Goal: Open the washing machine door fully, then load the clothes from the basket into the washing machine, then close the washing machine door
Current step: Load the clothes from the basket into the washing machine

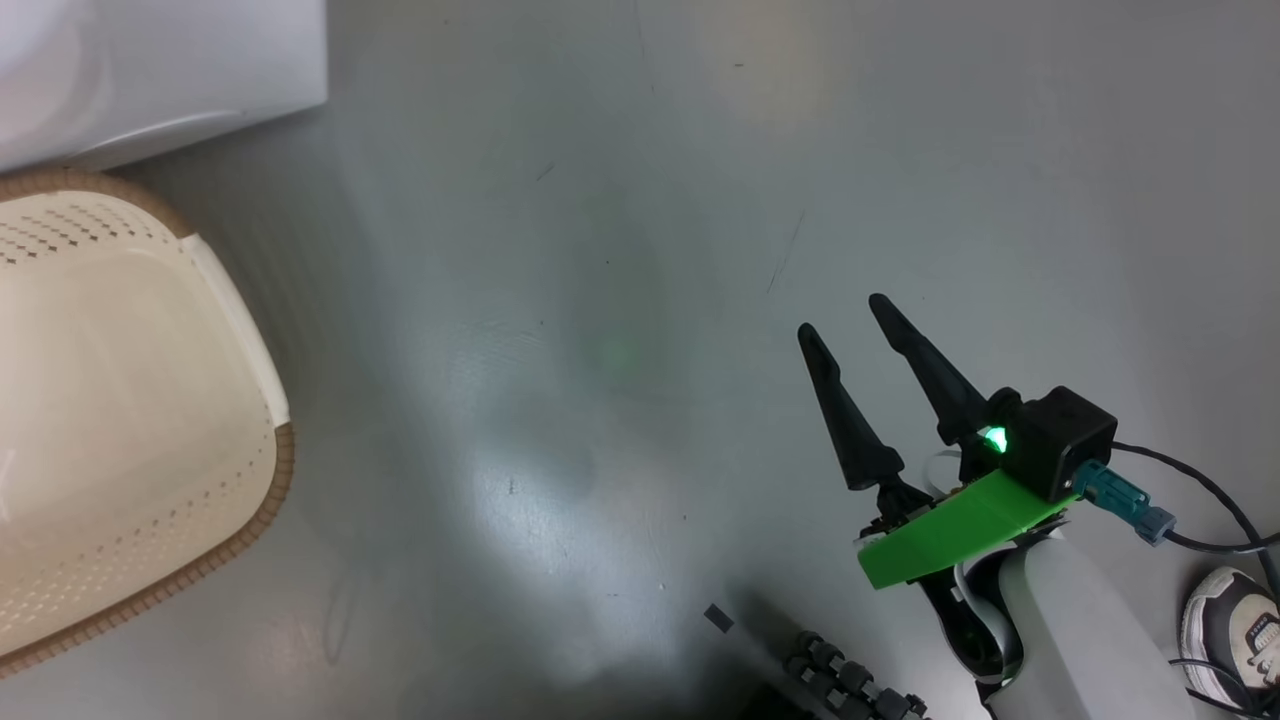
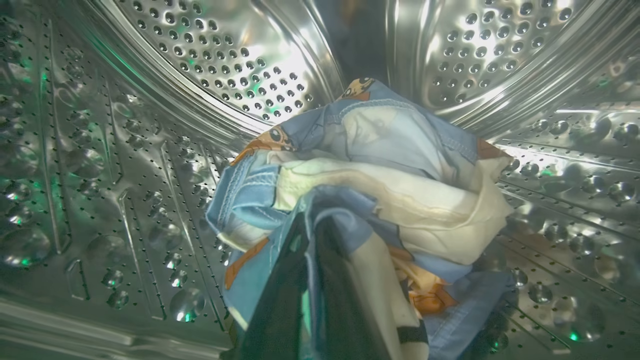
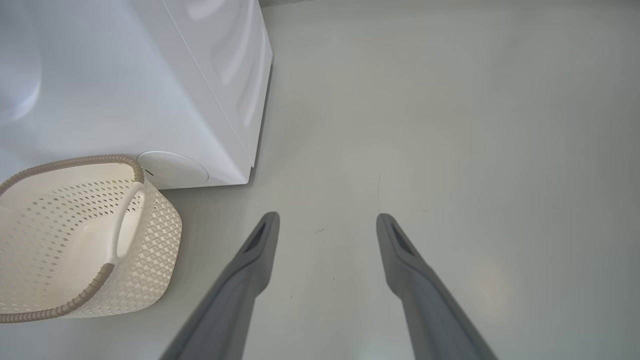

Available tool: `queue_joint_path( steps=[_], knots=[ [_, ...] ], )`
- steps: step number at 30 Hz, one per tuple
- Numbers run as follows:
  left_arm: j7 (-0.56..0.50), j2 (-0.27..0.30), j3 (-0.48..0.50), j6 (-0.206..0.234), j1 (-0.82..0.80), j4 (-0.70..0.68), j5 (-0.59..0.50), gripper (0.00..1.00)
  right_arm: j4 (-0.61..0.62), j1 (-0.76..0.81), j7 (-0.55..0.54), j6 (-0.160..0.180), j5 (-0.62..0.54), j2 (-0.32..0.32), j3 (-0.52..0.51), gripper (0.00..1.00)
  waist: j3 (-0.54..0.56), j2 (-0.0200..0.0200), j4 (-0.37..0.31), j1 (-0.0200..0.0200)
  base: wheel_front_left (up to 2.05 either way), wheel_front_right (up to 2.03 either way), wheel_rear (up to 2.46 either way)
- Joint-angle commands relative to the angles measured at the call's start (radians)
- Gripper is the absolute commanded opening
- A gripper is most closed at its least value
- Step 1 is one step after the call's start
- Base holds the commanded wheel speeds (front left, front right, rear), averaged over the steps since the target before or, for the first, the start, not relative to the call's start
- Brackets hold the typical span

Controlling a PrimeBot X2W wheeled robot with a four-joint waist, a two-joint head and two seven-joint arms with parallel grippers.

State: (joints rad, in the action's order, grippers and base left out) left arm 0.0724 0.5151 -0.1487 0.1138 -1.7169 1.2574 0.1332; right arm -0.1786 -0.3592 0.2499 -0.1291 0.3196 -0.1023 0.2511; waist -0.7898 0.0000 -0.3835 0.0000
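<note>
My left gripper (image 2: 315,227) is inside the steel drum (image 2: 225,60) of the washing machine (image 1: 150,70). It is shut on the clothes (image 2: 380,165), a bundle of light blue printed fabric and a cream piece draped over its dark fingers. The basket (image 1: 283,460) stands on the floor at the left of the head view, in front of the machine, with nothing showing in it. My right gripper (image 1: 842,315) hangs open over bare floor, well to the right of the basket (image 3: 150,240) and holding nothing. The washing machine door is out of view.
A person's shoe (image 1: 1230,630) is at the lower right, beside a black cable (image 1: 1200,490) from my right wrist. Part of my wheeled base (image 1: 850,685) shows at the bottom. The machine's white corner (image 3: 250,150) and round cover (image 3: 172,169) stand behind the basket.
</note>
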Motion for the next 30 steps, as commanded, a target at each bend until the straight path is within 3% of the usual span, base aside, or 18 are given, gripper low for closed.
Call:
queue_joint_path(
  steps=[1, 16, 30],
  knots=[
    [0.011, 0.039, -0.007, 0.007, -0.017, -0.019, -0.007, 1.0, 0.016, 0.018, 0.012, -0.002, 0.011, -0.005, 0.019, 1.0, 0.001, 0.0, 0.0, 0.0, 0.0, 0.0, 0.0],
    [0.045, 0.028, -0.027, -0.02, 0.021, 0.013, 0.016, 1.0, 0.003, 0.021, 0.012, -0.002, 0.002, -0.01, 0.008, 1.0, 0.058, 0.0, 0.018, 0.0, 0.0, 0.0, 0.0],
    [0.065, -0.031, -0.046, -0.084, 0.15, 0.027, 0.052, 1.0, 0.005, 0.036, 0.012, -0.002, -0.014, -0.039, -0.003, 1.0, 0.167, 0.0, 0.115, 0.0, 0.0, 0.0, 0.0]
  ],
)
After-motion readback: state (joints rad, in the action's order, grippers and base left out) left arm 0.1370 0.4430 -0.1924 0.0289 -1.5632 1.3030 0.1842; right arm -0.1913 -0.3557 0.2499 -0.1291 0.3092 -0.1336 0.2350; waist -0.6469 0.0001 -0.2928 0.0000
